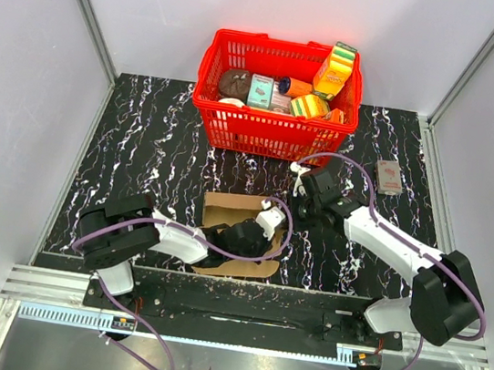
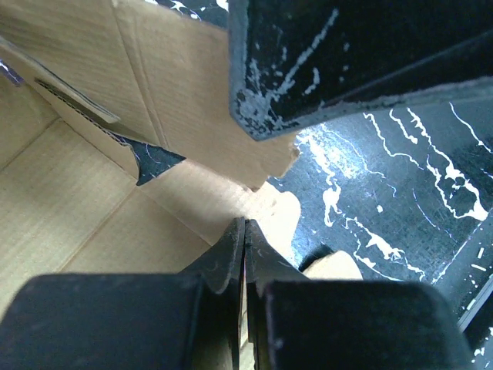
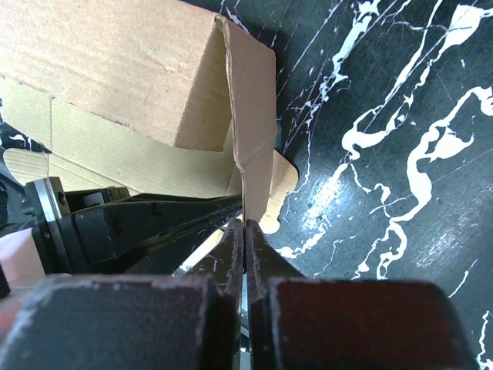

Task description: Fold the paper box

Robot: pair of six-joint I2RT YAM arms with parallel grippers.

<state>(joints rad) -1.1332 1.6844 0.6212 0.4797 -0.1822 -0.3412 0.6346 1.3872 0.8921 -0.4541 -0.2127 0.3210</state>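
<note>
The paper box, at centre of the table nearside of the red basket, is judged light and easily creased; grip a flap edge; left gripper and right gripper are clenched.

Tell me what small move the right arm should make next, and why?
Probably tilt the right gripper inward, folding the side flap over the paper box: the flap stands upright, seemingly pinched by it, while the left gripper is shut over the box.

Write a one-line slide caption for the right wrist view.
Shut right gripper at the upright flap edge of the paper box, over a black marbled table.
</note>
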